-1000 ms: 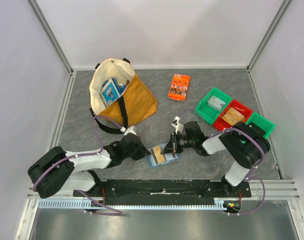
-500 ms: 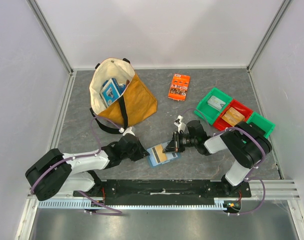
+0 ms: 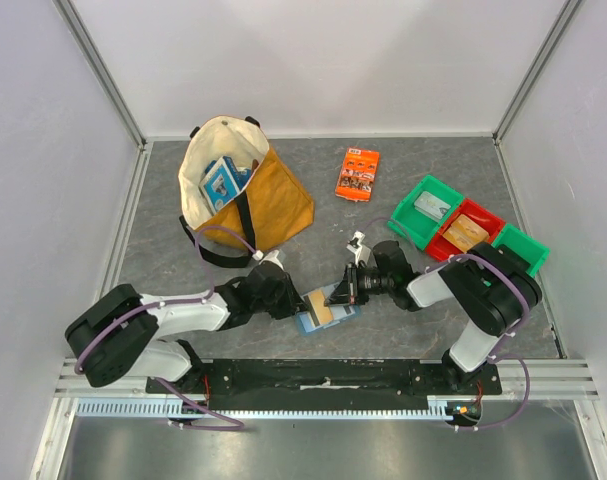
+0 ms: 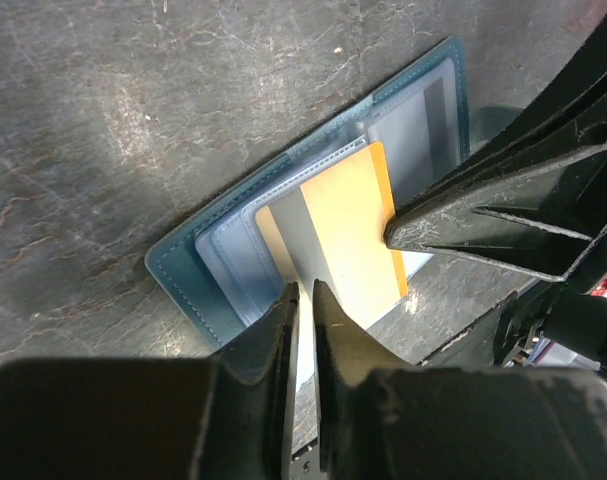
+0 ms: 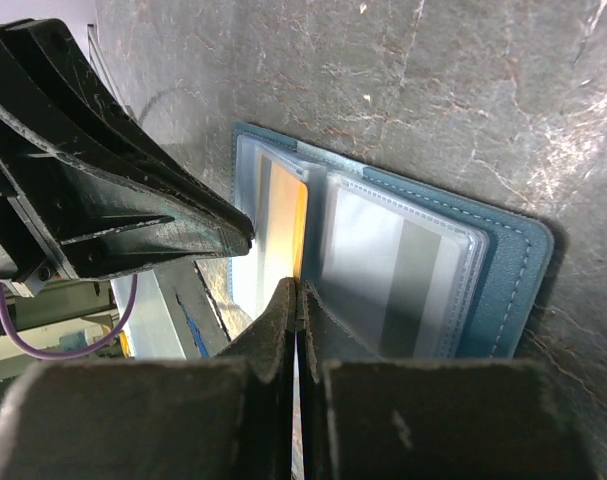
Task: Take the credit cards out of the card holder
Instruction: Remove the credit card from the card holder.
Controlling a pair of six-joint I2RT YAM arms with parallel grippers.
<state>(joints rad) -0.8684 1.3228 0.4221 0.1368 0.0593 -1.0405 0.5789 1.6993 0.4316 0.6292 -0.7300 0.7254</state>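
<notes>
Left wrist view: left gripper [image 4: 303,300] has edged up to the tan-orange card [image 4: 353,230], jaws just parted to a narrow slit, not yet clamped. Mid-frame the card holder [image 4: 198,265] lies spread open, pinned by the pinched-together right gripper [image 4: 395,237]; extraction looks imminent.

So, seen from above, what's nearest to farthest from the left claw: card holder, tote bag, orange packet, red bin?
1. Card holder, right at the left claw.
2. Tote bag, behind it, to the left.
3. Orange packet, farther back, to the right.
4. Red bin, far over on the right.
</notes>
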